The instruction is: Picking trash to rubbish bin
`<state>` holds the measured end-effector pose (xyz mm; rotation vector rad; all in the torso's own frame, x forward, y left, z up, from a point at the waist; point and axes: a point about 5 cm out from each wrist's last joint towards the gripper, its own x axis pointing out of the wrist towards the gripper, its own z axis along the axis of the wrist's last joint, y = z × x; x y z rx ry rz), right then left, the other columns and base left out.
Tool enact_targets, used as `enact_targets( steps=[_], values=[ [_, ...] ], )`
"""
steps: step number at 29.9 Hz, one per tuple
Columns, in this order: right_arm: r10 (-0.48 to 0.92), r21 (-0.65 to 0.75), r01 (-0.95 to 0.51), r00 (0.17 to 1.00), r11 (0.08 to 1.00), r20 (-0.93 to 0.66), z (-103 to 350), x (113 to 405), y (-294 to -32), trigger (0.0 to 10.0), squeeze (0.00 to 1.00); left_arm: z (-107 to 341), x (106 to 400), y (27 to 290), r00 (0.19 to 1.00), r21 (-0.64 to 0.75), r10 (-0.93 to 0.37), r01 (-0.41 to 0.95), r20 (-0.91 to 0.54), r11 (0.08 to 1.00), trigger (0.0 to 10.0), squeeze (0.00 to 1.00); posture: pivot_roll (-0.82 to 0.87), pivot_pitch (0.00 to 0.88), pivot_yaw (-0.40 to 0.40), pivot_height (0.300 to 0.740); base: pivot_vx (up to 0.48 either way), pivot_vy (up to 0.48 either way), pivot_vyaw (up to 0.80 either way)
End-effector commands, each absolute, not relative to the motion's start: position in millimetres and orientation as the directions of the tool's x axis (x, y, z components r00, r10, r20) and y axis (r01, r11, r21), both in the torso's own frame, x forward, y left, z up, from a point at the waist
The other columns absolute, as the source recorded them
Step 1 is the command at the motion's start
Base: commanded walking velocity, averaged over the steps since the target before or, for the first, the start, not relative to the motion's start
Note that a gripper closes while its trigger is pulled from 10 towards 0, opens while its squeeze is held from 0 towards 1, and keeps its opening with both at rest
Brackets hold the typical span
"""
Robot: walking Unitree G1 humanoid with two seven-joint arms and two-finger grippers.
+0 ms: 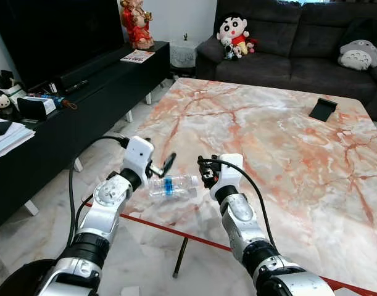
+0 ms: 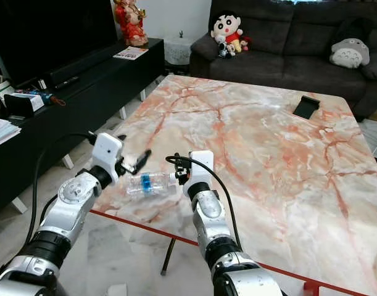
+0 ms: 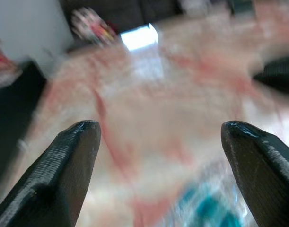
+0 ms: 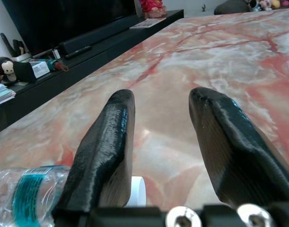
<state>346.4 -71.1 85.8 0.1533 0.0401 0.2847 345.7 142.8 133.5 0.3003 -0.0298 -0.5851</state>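
A clear plastic water bottle [image 1: 173, 185] with a blue label lay on its side on the marble tabletop [image 1: 281, 142], close to the near edge, which carried a red trim. Its white cap end pointed toward the right gripper [image 1: 205, 171], and in the right wrist view the cap sat just beside the base of one finger, the bottle [image 4: 26, 198] lying off to the side of the fingers rather than between them. That gripper hovered low over the tabletop with its fingers [image 4: 106, 156] moderately apart and nothing between them.

The left gripper [image 1: 164, 166] hung just above the bottle's other end, tilted over it. In the blurred left wrist view its two fingers [image 3: 64, 175] stood wide apart, with the bottle's blue label [image 3: 205, 210] showing beneath the gap. It was not touching the bottle as far as the head views showed.

Farther across the tabletop, near the far right corner, a small black object [image 1: 323, 109] stood by itself, well apart from the bottle. Beyond the tabletop a dark sofa [image 1: 299, 37] held a cartoon boy plush doll [image 1: 232, 34] and a grey plush [image 1: 358, 54]. To the left, a long black TV console [image 1: 83, 92] carried a red figurine [image 1: 136, 23], a booklet [image 1: 137, 56], a remote and small boxes, in front of a large dark screen [image 1: 46, 31].
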Motion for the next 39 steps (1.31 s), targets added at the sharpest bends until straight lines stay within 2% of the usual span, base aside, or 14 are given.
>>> enact_targets(
  steps=[1, 6, 8, 11, 17, 23, 24, 28, 34, 36, 39],
  values=[
    [0.282, 0.157, -0.275, 0.959, 0.949, -0.026, 87, 348, -69, 10.0, 0.00, 119, 341, 151, 0.791, 0.316, -0.577, 0.611, -0.203, 0.726, 10.0, 0.00, 0.05, 0.000, -0.014, 0.740, 0.000, 0.000, 0.00],
    [0.282, 0.158, -0.274, 0.959, 0.949, -0.027, 87, 348, -69, 10.0, 0.00, 118, 341, 154, 0.780, 0.326, -0.580, 0.625, -0.235, 0.709, 10.0, 0.00, 0.05, 0.000, -0.014, 0.740, 0.000, 0.000, 0.00],
    [0.283, 0.157, -0.275, 0.959, 0.948, -0.030, 86, 347, -68, 10.0, 0.00, 112, 340, 160, 0.746, 0.325, -0.592, 0.666, -0.306, 0.672, 10.0, 0.00, 0.05, 0.000, -0.012, 0.740, 0.000, 0.000, 0.00],
    [0.283, 0.158, -0.275, 0.959, 0.948, -0.030, 86, 347, -68, 10.0, 0.00, 112, 341, 161, 0.728, 0.311, -0.606, 0.686, -0.322, 0.658, 10.0, 0.00, 0.05, 0.000, -0.011, 0.740, 0.000, 0.000, 0.00],
    [0.275, 0.158, -0.266, 0.961, 0.951, -0.032, 85, 347, -70, 10.0, 0.00, 124, 346, 164, 0.630, 0.283, -0.668, 0.776, -0.396, 0.564, 10.0, 0.00, 0.05, 0.000, -0.004, 0.740, 0.000, 0.000, 0.00],
    [0.270, 0.160, -0.262, 0.962, 0.952, -0.032, 85, 346, -70, 10.0, 0.00, 125, 352, 170, 0.602, 0.296, -0.657, 0.797, -0.454, 0.526, 10.0, 0.00, 0.05, 0.000, 0.005, 0.740, 0.000, 0.000, 0.00],
    [0.267, 0.161, -0.259, 0.963, 0.952, -0.033, 84, 346, -70, 10.0, 0.00, 120, 351, 170, 0.564, 0.252, -0.669, 0.822, -0.484, 0.510, 10.0, 0.00, 0.05, 0.000, 0.006, 0.740, 0.000, 0.000, 0.00],
    [0.266, 0.161, -0.258, 0.963, 0.953, -0.034, 84, 346, -70, 10.0, 0.00, 115, 350, 168, 0.532, 0.230, -0.674, 0.841, -0.513, 0.489, 10.0, 0.00, 0.05, 0.000, 0.007, 0.740, 0.000, 0.000, 0.00],
    [0.258, 0.156, -0.251, 0.966, 0.955, -0.032, 84, 347, -74, 10.0, 0.00, 105, 347, 146, 0.462, 0.173, -0.719, 0.881, -0.519, 0.441, 10.0, 0.00, 0.04, 0.000, 0.005, 0.740, 0.000, 0.000, 0.00],
    [0.258, 0.154, -0.250, 0.966, 0.956, -0.032, 84, 347, -75, 10.0, 0.00, 105, 346, 143, 0.457, 0.170, -0.725, 0.884, -0.515, 0.436, 10.0, 0.00, 0.04, 0.000, 0.003, 0.740, 0.000, 0.000, 0.00],
    [0.256, 0.152, -0.248, 0.966, 0.957, -0.035, 84, 347, -75, 10.0, 0.00, 107, 348, 140, 0.497, 0.203, -0.722, 0.864, -0.481, 0.460, 10.0, 0.00, 0.04, 0.000, 0.003, 0.740, 0.000, 0.000, 0.00]
  ],
)
